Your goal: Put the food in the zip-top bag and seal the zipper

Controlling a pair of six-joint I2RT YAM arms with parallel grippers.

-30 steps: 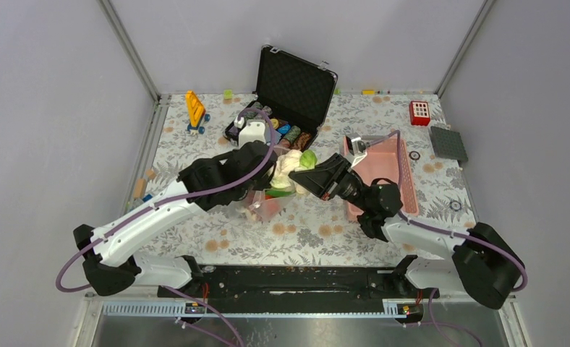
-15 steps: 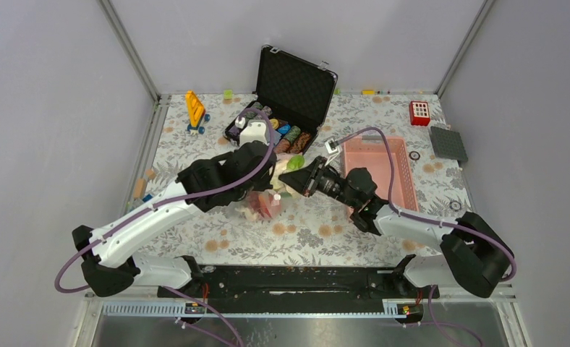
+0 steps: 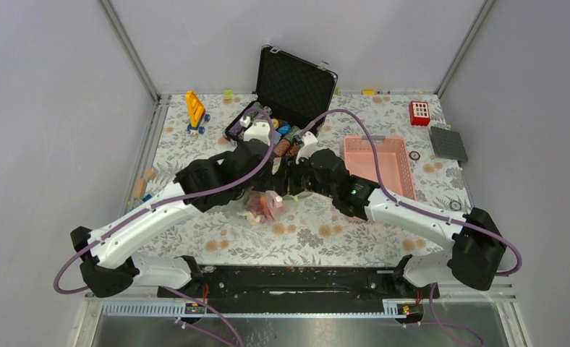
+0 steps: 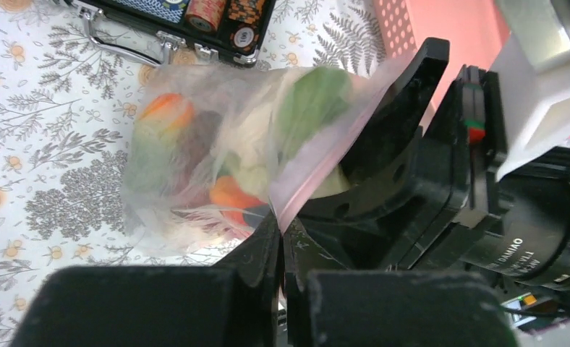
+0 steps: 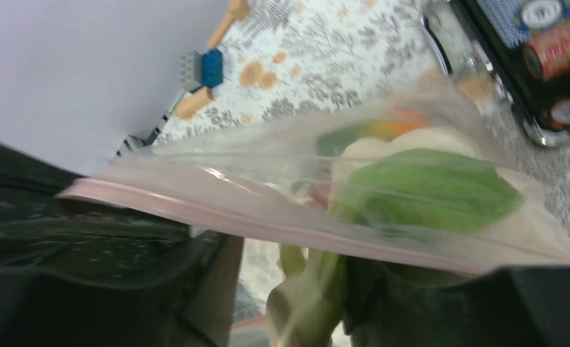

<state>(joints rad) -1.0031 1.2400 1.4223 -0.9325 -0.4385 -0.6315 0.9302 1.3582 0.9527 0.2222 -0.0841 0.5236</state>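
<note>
The zip-top bag hangs clear and floppy with food inside: an orange-green mango, a green leaf and red pieces. My left gripper is shut on the pink zipper at the bag's mouth and holds it up. My right gripper is at the mouth, its jaws apart. A white-green leafy piece lies between them against the right finger. The zipper crosses just above that gripper. In the top view both grippers meet over the bag.
An open black case with striped poker chips stands just behind the bag. The pink basket lies to the right. A yellow toy, a red block and a grey plate sit near the far edges.
My right arm has turned and come down from above the bag to its mouth with the white-green leafy piece, and the gripper's jaws have opened. The left gripper has kept its hold on the bag.
</note>
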